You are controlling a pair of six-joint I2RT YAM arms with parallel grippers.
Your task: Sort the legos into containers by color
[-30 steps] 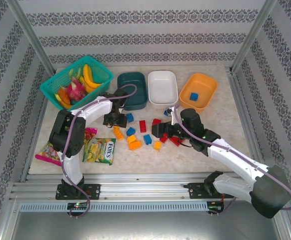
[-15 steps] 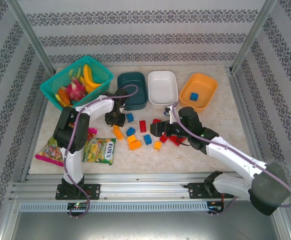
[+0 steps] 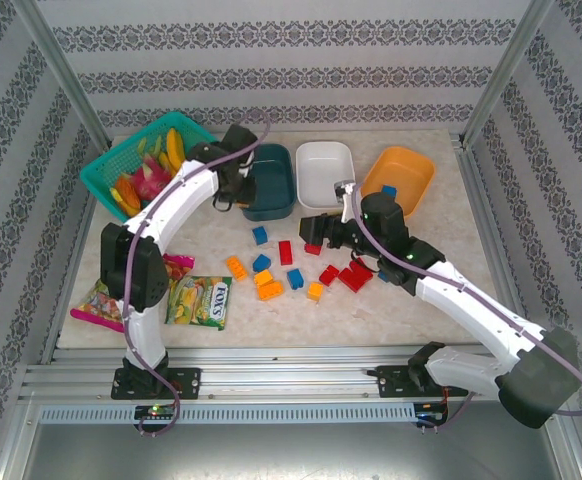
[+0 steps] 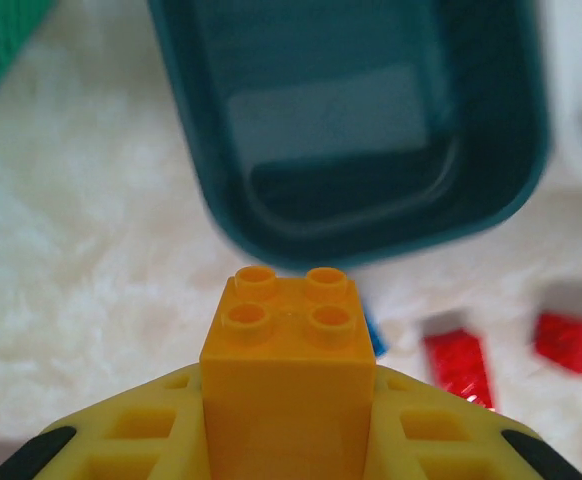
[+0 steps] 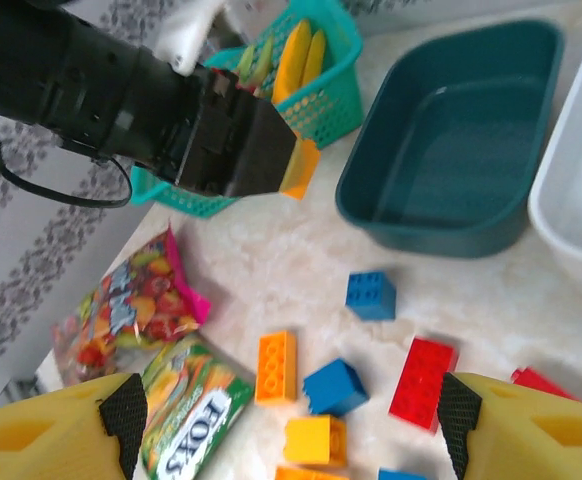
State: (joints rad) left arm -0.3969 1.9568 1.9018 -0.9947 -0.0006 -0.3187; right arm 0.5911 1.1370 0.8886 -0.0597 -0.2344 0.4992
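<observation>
The left gripper (image 4: 289, 440) is clamped on an orange-yellow brick (image 4: 289, 340). It is a glossy square block with four round studs on top, wedged between yellow, honeycomb-ribbed plastic fingers (image 4: 441, 440). In the left wrist view the dark teal tub (image 4: 351, 130) lies at 12 o'clock of the brick, smooth-walled with rounded corners and nothing visible inside. From above, this gripper sits just beside the tub's 9 o'clock edge. The right wrist view shows the brick raised off the table and apart from the tub.

The right gripper (image 5: 291, 430) has its jaws spread wide with nothing between them. Its blocky yellow fingers carry black pads, and it hangs over the loose bricks (image 3: 285, 252). These are hard, shiny red, blue and orange pieces, some square and some oblong, scattered on the cream, marbled table (image 3: 451, 260) at mid-table.

At 12 o'clock of that scatter three shallow rounded-rectangular tubs stand in a row. The teal one is followed by the white tub (image 3: 326, 147) at its 3 o'clock. The orange tub (image 3: 413, 163) is farther toward 3 o'clock and sits tilted, with one blue brick (image 3: 388, 191) in it.

At 10 o'clock of the scatter a bright teal mesh basket (image 3: 106, 165) holds toy fruit (image 3: 153, 180). At 8 o'clock lie crinkly printed candy bags (image 3: 199, 300).
</observation>
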